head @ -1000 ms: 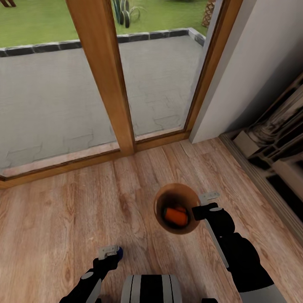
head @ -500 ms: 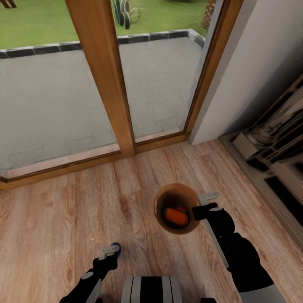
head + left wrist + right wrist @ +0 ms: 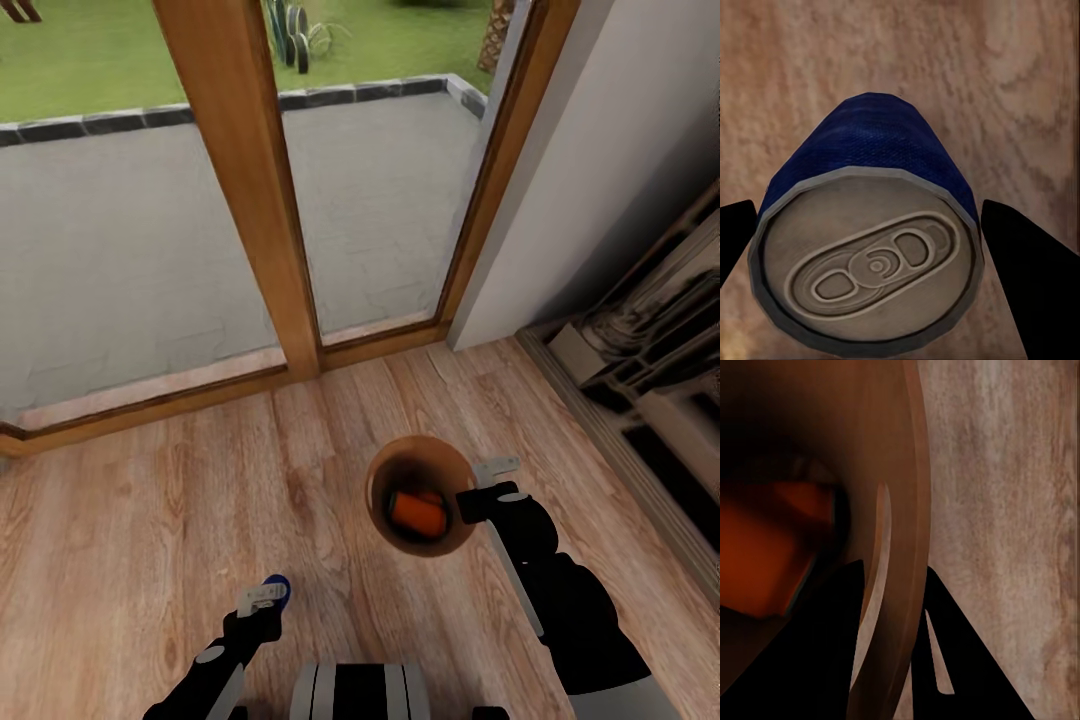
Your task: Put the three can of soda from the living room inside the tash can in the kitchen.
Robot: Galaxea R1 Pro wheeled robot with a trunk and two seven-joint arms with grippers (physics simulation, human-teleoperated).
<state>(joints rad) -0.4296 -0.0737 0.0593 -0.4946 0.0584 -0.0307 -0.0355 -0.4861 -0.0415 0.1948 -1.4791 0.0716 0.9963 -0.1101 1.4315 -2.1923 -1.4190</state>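
My right gripper (image 3: 478, 492) is shut on the rim of the trash can (image 3: 398, 462), holding it above the wood floor. Its dark brown inside shows from above, with an orange soda can (image 3: 417, 511) lying at the bottom. In the right wrist view the brown rim (image 3: 900, 510) passes between the black fingers (image 3: 960, 637), with the orange can (image 3: 765, 555) dim beyond. My left gripper (image 3: 265, 597) is shut on the dark blue soda can (image 3: 278, 587). The left wrist view shows that can (image 3: 870, 247) with its pale top and pull tab between the fingers (image 3: 1027, 262).
A glass door with a thick wooden frame (image 3: 250, 190) stands ahead, and a paved patio (image 3: 130, 220) and lawn lie beyond it. A white wall (image 3: 590, 170) rises at the right. Low dark shelving (image 3: 650, 370) runs along the right edge. Light wood floor (image 3: 150, 510) lies around me.
The whole head view has shifted slightly, so the camera moved. The left gripper with the blue can has risen a little. The right gripper and trash can kept their place.
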